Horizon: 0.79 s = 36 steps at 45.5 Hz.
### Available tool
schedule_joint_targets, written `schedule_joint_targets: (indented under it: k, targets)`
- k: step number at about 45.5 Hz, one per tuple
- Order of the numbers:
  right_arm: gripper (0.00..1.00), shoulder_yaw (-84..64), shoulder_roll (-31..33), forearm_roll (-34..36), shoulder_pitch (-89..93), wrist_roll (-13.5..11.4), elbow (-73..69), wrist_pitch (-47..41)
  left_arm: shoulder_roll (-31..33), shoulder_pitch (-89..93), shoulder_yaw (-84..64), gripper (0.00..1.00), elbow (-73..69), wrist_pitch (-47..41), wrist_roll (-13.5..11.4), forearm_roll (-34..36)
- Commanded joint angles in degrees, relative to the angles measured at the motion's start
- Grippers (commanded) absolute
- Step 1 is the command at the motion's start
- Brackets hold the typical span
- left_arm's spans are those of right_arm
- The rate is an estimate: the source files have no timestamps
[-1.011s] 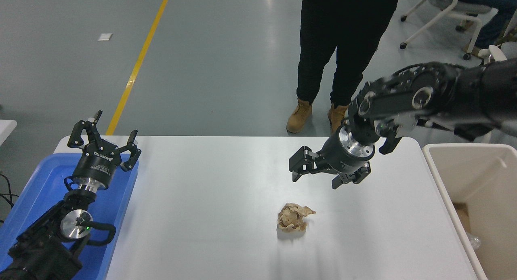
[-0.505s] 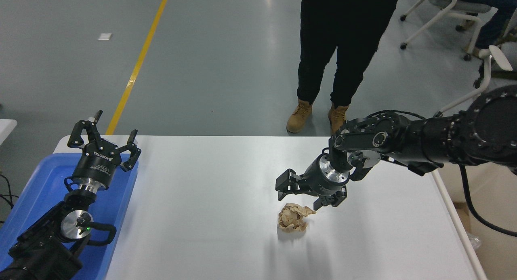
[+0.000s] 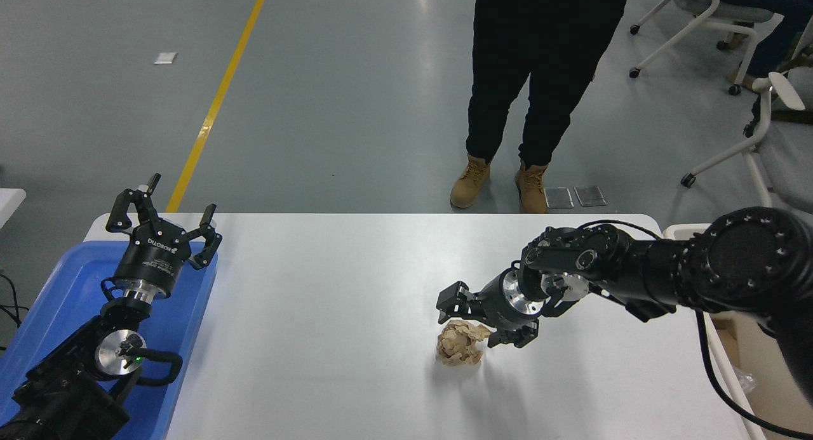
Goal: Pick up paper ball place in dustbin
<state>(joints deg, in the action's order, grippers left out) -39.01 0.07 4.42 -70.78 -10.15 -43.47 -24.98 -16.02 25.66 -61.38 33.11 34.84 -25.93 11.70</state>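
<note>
The tan-brown paper ball [image 3: 458,345] lies on the white table [image 3: 330,313], right of centre. My right gripper [image 3: 469,324] is open and low over the table, its fingers straddling the ball's upper right side with the pointed flap between them. It does not hold the ball. The cream-beige dustbin [image 3: 756,364] stands off the table's right edge, mostly hidden behind my right arm. My left gripper [image 3: 164,219] is open and parked at the lower left, over the blue tray.
A shallow blue tray [image 3: 63,300] lies at the table's left edge under my left arm. A person in black trousers and tan boots [image 3: 502,183] stands at the far side. White chairs [image 3: 730,21] stand at the upper right.
My right gripper has dropped down and towards me, from well above and behind the paper ball to around its upper part. The ball and the left arm have not moved.
</note>
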Motion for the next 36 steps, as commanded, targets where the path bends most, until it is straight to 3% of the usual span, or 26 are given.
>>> schedule_joint_targets:
  k: [1, 8, 11, 13, 20, 29, 36]
  targets:
    - [0.98, 4.6, -0.1, -0.3, 3.1, 0.4, 1.5, 0.6, -0.1, 0.0, -0.1, 0.98, 0.0, 0.1, -0.1, 0.0]
    - [0.96, 6.0, -0.1, -2.4, 5.8, 1.0, 4.0, 0.8, 0.0, 0.0, 0.0, 0.98, -0.1, 0.0, 0.0, 0.0]
    - [0.91, 6.0, -0.1, -2.9, 6.4, 1.8, 4.6, 1.6, 0.0, 0.0, 0.0, 0.98, 0.0, 0.0, 0.0, 0.0]
    - [0.83, 6.0, -0.1, -3.6, 6.5, 2.2, 4.7, 2.7, 0.0, 0.0, 0.0, 0.98, -0.1, 0.0, -0.1, 0.0]
    - [0.39, 6.0, -0.1, -9.4, 7.4, 2.5, 4.7, 4.3, -0.1, 0.0, 0.0, 0.98, 0.0, 0.0, 0.0, 0.0]
    - [0.0, 6.0, -0.1, -12.9, 7.9, 2.5, 4.5, 4.5, 0.0, 0.0, 0.0, 0.98, -0.1, 0.1, 0.0, 0.0]
    - [0.0, 5.5, -0.1, -13.1, 4.8, 2.5, 3.0, 4.1, 0.0, 0.0, 0.0, 0.98, 0.0, 0.1, 0.0, 0.0]
